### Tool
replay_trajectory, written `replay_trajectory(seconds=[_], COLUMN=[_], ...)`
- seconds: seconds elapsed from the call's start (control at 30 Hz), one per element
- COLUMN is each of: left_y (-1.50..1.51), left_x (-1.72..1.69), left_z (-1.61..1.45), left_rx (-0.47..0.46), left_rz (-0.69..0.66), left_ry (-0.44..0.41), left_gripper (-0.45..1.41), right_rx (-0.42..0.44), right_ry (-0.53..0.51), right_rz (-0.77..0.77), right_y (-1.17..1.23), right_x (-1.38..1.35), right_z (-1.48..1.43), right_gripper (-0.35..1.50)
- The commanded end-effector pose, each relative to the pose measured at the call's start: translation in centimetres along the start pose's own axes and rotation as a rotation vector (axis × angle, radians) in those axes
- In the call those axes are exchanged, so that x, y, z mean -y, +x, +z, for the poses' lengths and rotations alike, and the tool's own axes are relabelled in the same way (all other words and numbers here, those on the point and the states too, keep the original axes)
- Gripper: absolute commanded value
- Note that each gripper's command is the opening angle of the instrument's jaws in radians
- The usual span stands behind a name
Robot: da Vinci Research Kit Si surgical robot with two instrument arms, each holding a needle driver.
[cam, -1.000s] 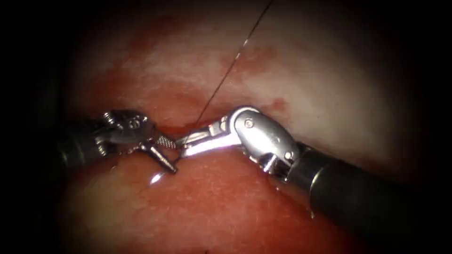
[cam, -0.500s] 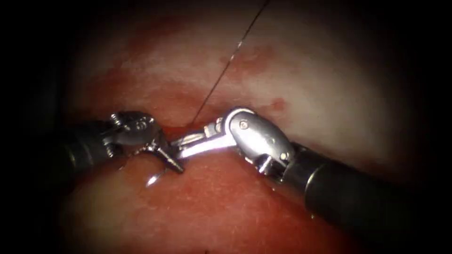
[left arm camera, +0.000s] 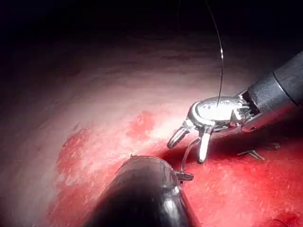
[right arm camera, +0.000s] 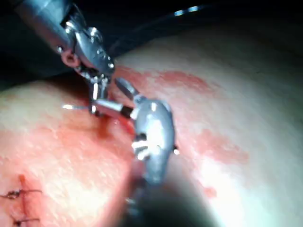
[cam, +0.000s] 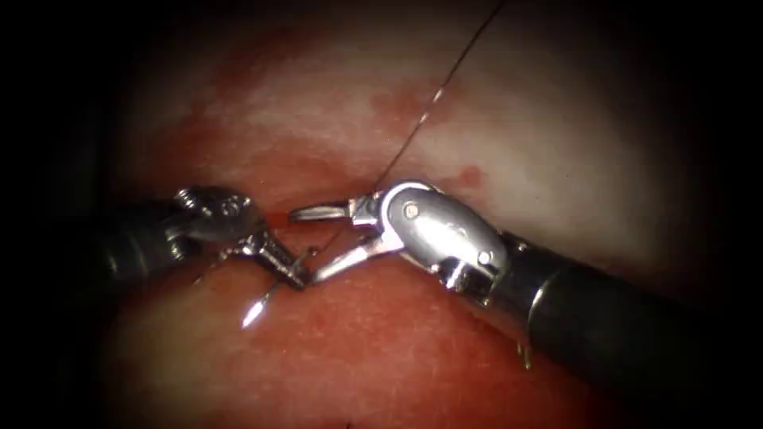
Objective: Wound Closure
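Tissue [cam: 381,349] surface, red fluid [cam: 278,171] along the cut [cam: 302,218].
Left tool [cam: 290,274] grips the needle [cam: 258,306] well back from its tip; right tool [cam: 322,242] spread wide, holding nothing, thread [cam: 421,127] alongside.

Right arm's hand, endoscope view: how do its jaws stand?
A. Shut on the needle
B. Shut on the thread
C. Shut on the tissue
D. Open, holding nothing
D: the right hand has its jaws spread wide and empty, while the left hand grips the needle, whose tip lies free over the tissue.
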Motion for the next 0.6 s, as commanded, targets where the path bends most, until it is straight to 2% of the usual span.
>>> replay_trajectory(seconds=[0.03,0.27,0.4,0.6], left_y=[0.03,0.05,0.08,0.09], left_x=[0.06,0.01,0.02,0.02], left_z=[0.04,0.08,0.10,0.11], left_rx=[-0.043,-0.203,-0.312,-0.404], left_rz=[-0.006,0.054,0.061,0.079], left_ry=[0.011,0.046,0.058,0.088], left_gripper=[-0.45,-0.45,-0.45,-0.45], right_rx=[-0.007,0.042,-0.055,-0.104], right_ry=[-0.035,-0.145,-0.243,-0.306], right_rz=[0.004,0.067,0.193,0.239], right_y=[0.02,0.06,0.07,0.08], right_x=[-0.07,-0.04,-0.01,0.01], right_z=[0.05,0.03,0.03,0.05], right_gripper=[1.13,1.08,1.05,1.00])
